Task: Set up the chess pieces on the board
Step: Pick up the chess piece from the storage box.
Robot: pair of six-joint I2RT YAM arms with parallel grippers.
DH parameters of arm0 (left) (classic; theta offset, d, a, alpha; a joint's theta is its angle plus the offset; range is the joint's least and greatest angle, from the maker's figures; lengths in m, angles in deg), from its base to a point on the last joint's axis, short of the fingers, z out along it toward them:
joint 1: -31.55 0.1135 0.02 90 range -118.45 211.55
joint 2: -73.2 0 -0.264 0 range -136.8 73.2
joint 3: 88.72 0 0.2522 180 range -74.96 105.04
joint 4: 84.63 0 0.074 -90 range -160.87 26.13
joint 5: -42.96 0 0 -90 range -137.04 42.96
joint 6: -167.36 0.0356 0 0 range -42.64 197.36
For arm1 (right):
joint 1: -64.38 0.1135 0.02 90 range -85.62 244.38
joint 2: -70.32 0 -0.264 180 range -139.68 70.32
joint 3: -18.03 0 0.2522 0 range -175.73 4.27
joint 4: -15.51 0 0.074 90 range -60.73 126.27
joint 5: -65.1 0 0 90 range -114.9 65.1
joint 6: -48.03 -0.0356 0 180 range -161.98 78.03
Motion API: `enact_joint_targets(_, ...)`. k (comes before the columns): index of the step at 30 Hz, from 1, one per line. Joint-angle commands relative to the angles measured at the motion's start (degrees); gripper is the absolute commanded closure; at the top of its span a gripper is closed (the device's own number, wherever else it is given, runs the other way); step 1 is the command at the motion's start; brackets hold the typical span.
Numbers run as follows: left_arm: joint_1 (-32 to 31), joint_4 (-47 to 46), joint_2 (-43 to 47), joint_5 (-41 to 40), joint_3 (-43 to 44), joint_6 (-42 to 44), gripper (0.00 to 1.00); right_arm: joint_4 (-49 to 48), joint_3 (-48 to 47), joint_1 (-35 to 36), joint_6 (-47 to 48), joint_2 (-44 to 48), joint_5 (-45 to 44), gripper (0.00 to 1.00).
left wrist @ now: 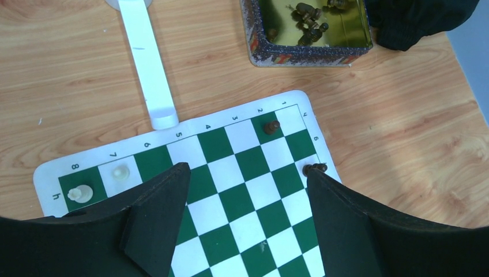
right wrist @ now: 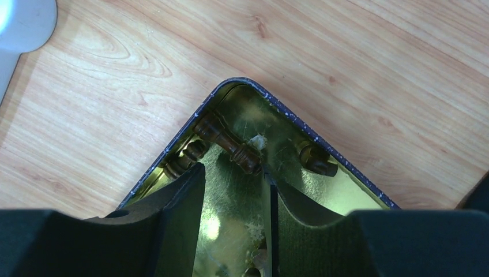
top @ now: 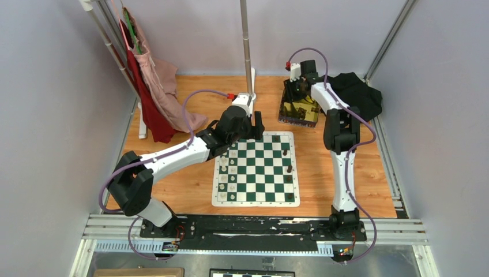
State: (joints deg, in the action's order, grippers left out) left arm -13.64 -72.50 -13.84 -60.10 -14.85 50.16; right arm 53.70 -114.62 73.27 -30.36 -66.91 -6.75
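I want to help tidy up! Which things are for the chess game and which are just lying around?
For the job: dark brown chess pieces, green-and-white board, gold tin holding more of them.
Just lying about: black cloth, pink and red clothes, white stand.

The board (top: 256,168) lies mid-counter (top: 190,184), beyond the arm bases. Some chess pieces (top: 286,153) stand near its right edge, and several other figures (top: 224,173) stand along its left edge. A tin (top: 298,122) sits behind the board's far right corner, apart from it, with more chess pieces lying inside. A cloth (top: 357,92) lies behind and right of the tin. A pole stand (top: 248,52) rises behind the board's middle, its foot (left wrist: 153,75) ending just beside the board's far edge. Clothes (top: 153,86) hang at far left. The left claw (left wrist: 247,173) hangs over the middle of the board's far edge, and the right claw (right wrist: 233,179) reaches into the tin.
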Motion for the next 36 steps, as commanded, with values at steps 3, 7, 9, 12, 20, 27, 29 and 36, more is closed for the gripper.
enact_joint_targets(3, -0.34, -1.27, -0.87, 0.67, 2.33, 0.79, 0.2, 0.98, -4.07, -1.46, 2.51, -2.44, 2.7, 0.55)
enact_joint_targets(7, -0.34, -1.36, -1.35, 0.75, 2.53, 1.0, 0.2, 0.98, -5.04, -1.79, 2.69, -3.61, 3.51, 0.55)
enact_joint_targets(9, -0.34, -1.45, -1.66, 0.84, 2.55, 1.04, 0.2, 1.14, -5.63, -1.94, 2.77, -4.24, 4.05, 0.55)
enact_joint_targets(12, -0.34, -1.45, -1.89, 0.84, 2.55, 1.1, 0.2, 1.7, -6.74, -1.96, 2.96, -5.31, 4.54, 0.55)
enact_joint_targets(20, -0.14, -1.45, -1.44, 0.84, 2.26, 1.27, 0.2, 2.56, -7.4, -2.12, 3.31, -6.58, 6.37, 0.56)
enact_joint_targets(27, -0.07, -1.53, -1.3, 1.02, 1.88, 1.21, 0.2, 2.56, -6.55, -2.11, 3.43, -6.4, 6.59, 0.75)
enact_joint_targets(29, -0.07, -1.61, -1.04, 0.89, 1.66, 1.13, 0.2, 2.56, -6.29, -2.12, 3.37, -6.29, 6.32, 0.79)
enact_joint_targets(36, -0.07, -1.62, -0.88, 0.93, 1.65, 1.02, 0.2, 1.84, -4.69, -2.37, 2.77, -4.73, 5.78, 0.9)
